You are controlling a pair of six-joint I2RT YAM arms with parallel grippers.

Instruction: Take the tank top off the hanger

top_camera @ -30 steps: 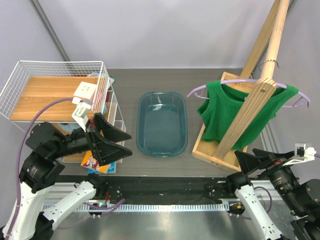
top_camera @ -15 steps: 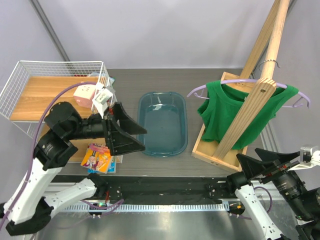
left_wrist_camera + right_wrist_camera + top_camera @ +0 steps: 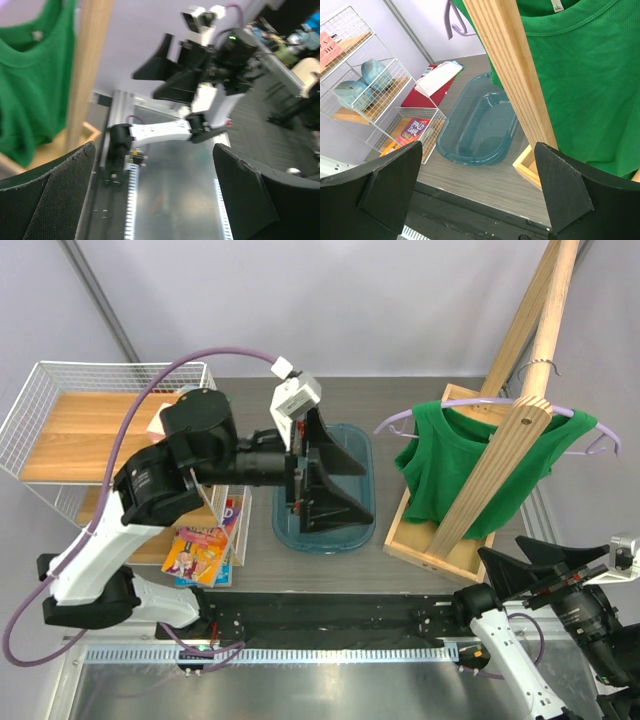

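The left gripper (image 3: 360,490) stood with its black jaws spread wide and nothing between them, raised above the translucent blue plastic tub (image 3: 283,455) in the middle of the table and pointing to the right. Its own wrist view showed the same gap between the two dark fingers (image 3: 55,195), with the far arm and the table edge beyond, and the green top and wooden pole at the upper left. The right gripper (image 3: 505,552) was likewise fully open and empty, raised well above the near right edge of the table, its tips aimed up and away toward the rack.

The small bright green sleeveless fabric tank top (image 3: 460,465) hung on the thin lilac plastic hanger (image 3: 400,422), whose silver hook was looped over the slanting pale wooden pole (image 3: 510,430) of a rack standing in a shallow wooden base tray (image 3: 420,540). The garment had not been lifted off; both shoulder straps sat on the hanger's curved arms.

From the left gripper the top lay off to the right, past the tub's far rim. From the right gripper it lay just ahead and above, filling the upper right of the wrist view (image 3: 580,75), with the pole crossing in front of the cloth. The hanger's long axis ran left to right across the table, roughly square to the right arm's line of approach. The left arm, already over the tub, looked the nearer one to the hanger's left tip.
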